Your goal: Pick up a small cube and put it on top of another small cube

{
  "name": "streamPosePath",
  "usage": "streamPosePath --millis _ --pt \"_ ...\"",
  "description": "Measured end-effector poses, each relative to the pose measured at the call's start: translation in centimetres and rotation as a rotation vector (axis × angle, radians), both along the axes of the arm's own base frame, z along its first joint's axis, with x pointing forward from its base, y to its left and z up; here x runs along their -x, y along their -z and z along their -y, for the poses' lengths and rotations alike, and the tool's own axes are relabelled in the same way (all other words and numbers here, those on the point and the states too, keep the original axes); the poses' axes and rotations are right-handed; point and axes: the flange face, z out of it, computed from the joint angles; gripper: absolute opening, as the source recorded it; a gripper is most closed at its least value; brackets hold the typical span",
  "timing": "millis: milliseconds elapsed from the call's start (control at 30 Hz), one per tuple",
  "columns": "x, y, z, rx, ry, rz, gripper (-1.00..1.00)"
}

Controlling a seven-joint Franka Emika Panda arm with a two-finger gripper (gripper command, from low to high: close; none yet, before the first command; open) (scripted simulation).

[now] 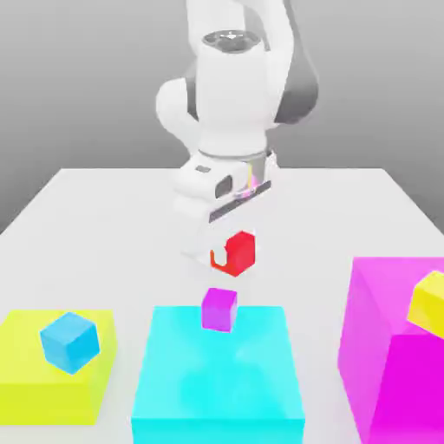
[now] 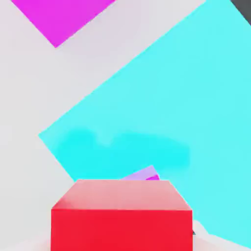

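Observation:
The small red cube (image 1: 236, 252) hangs in the air under the arm's hand, with my gripper (image 1: 227, 254) shut on it. Just below it and slightly toward the camera, the small magenta-purple cube (image 1: 218, 310) rests on the back edge of the big cyan block (image 1: 221, 381). A gap separates the two small cubes. In the hand view the red cube (image 2: 121, 215) sits close up, and a sliver of the magenta-purple cube (image 2: 143, 174) peeks out beyond it, over the cyan block (image 2: 162, 112).
A big yellow block (image 1: 35, 368) with a small blue cube (image 1: 69, 341) on it stands at the exterior view's left. A huge magenta block (image 1: 395, 347) carrying a small yellow cube (image 1: 430, 301) stands at the right. The white table (image 1: 104, 225) stretches behind.

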Motion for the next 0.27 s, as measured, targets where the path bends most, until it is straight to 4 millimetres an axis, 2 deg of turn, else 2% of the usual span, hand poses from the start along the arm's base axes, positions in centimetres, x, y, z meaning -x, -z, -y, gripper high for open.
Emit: streamPosePath --millis 133,167,267 --pt "0.0 3.8 0.2 0.002 -0.007 0.001 -1.00" --pt "0.1 4.7 0.2 0.004 -0.007 0.001 1.00" --pt "0.1 4.7 0.2 0.004 -0.007 0.001 1.00"
